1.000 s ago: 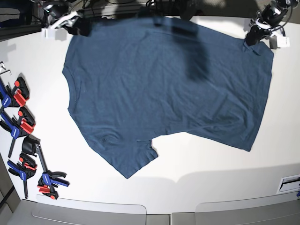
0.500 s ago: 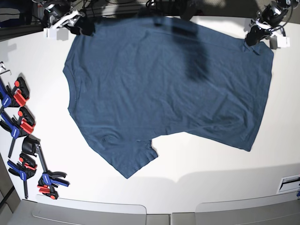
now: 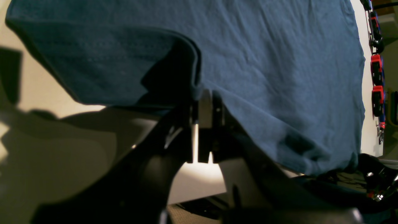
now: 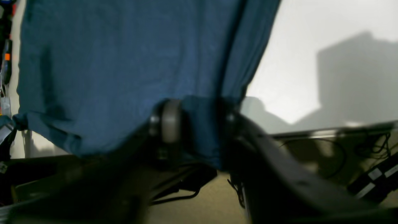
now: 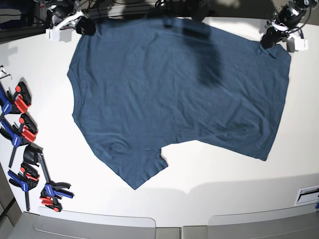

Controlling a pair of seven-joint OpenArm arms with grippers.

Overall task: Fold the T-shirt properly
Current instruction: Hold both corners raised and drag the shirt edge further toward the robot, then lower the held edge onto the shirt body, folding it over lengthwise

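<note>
The white surface (image 5: pixel 209 174) carries my T-shirt (image 5: pixel 174 89), which lies spread flat and covers most of the far half. One top corner of it is at my right pincer (image 5: pixel 84 27), the other top corner at my left pincer (image 5: pixel 269 40). Well away from my right pincer, along the side edge of the surface, lies a row of red and blue clamps (image 5: pixel 22 134).

bright overhead light; hard shadows; right wrist view blurred; base view edges bowed
</note>
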